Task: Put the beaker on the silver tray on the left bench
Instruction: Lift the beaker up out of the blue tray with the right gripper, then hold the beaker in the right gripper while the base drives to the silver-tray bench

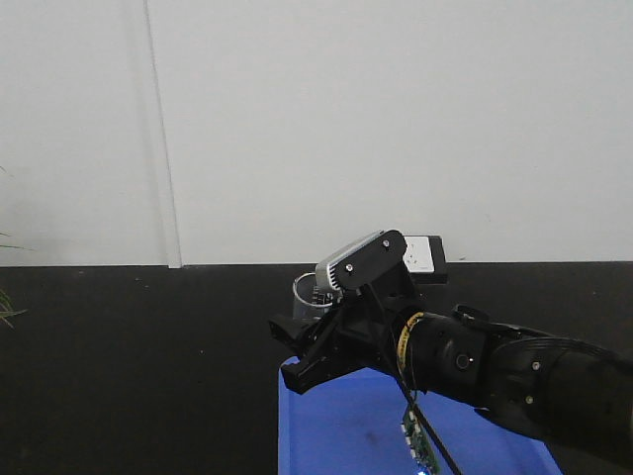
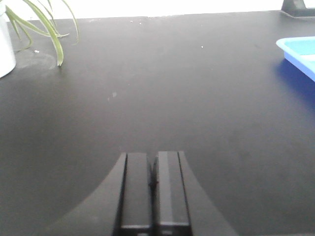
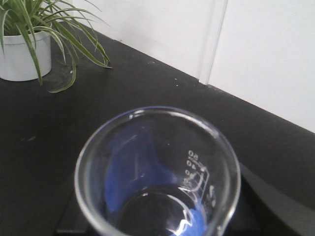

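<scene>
- While the bench (image 1: 138, 366) shows no silver tray, you are in the carry step; next, look left for it.
- Your right gripper (image 1: 289, 348) clasps the beaker (image 3: 157, 172) above the blue tray (image 1: 336, 426).
- Your left gripper (image 2: 154, 191) is clenched, empty.

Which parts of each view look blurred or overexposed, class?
Right wrist view: the small clear glass beaker looks soft at the rim, glints near its base; the potted green plant is sharper. Left wrist view: the left claw is blurred, the white wall strip blown out. Front view: the black right arm loses contrast against the matte black bench.
</scene>
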